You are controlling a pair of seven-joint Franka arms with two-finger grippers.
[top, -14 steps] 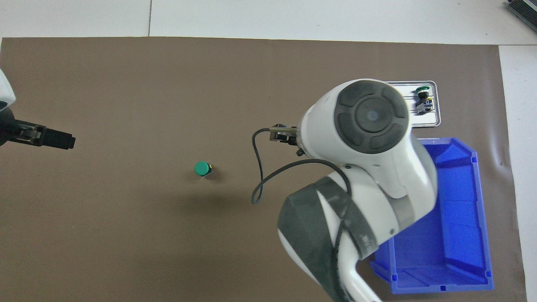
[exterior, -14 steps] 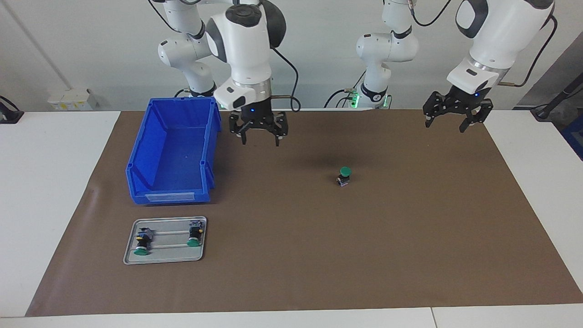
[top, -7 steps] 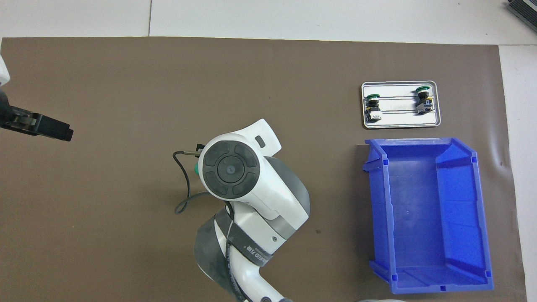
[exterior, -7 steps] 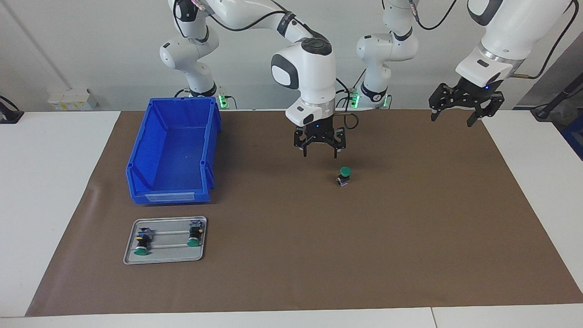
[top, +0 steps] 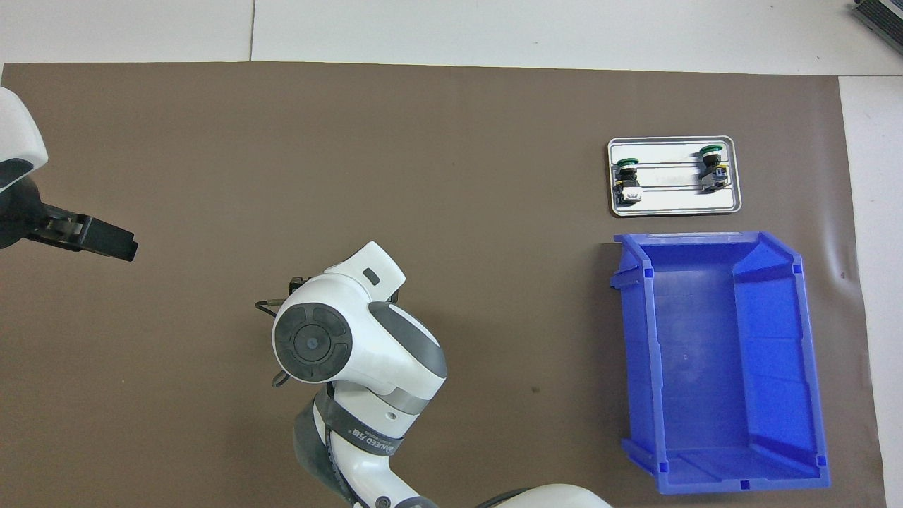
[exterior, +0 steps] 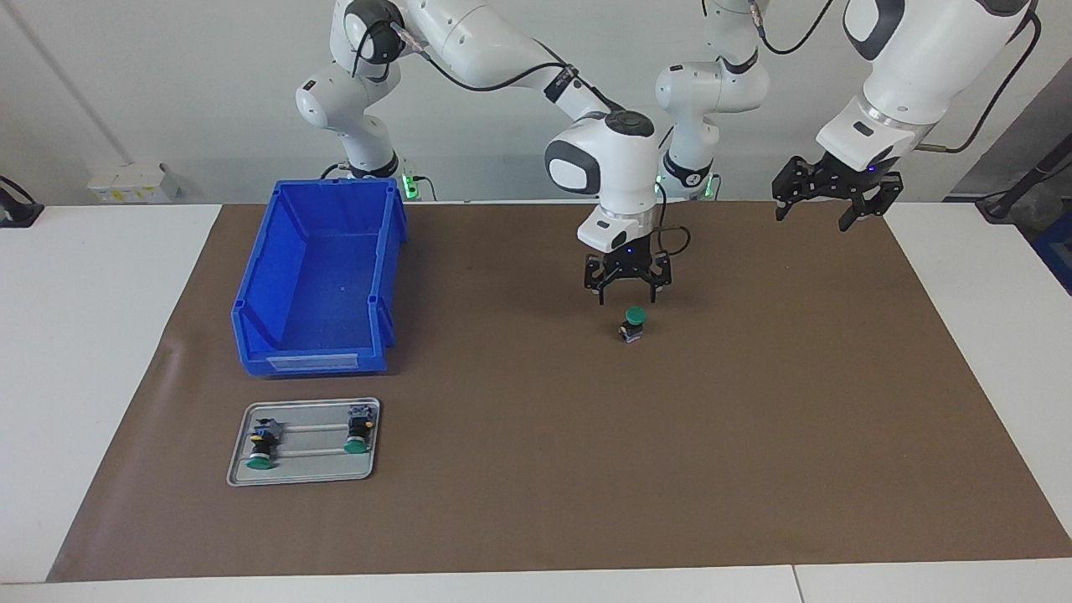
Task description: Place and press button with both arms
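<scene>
A button with a green cap stands upright on the brown mat near the table's middle. My right gripper hangs open just above it and slightly nearer the robots, apart from it. In the overhead view the right arm's wrist hides the button and the gripper. My left gripper is open and empty, raised over the mat at the left arm's end; it also shows in the overhead view.
A blue bin, also in the overhead view, stands toward the right arm's end. A grey tray farther from the robots holds two more green-capped buttons.
My right gripper has swung from beside the blue bin toward the table's middle and come down over the button. My left gripper has only shifted slightly.
</scene>
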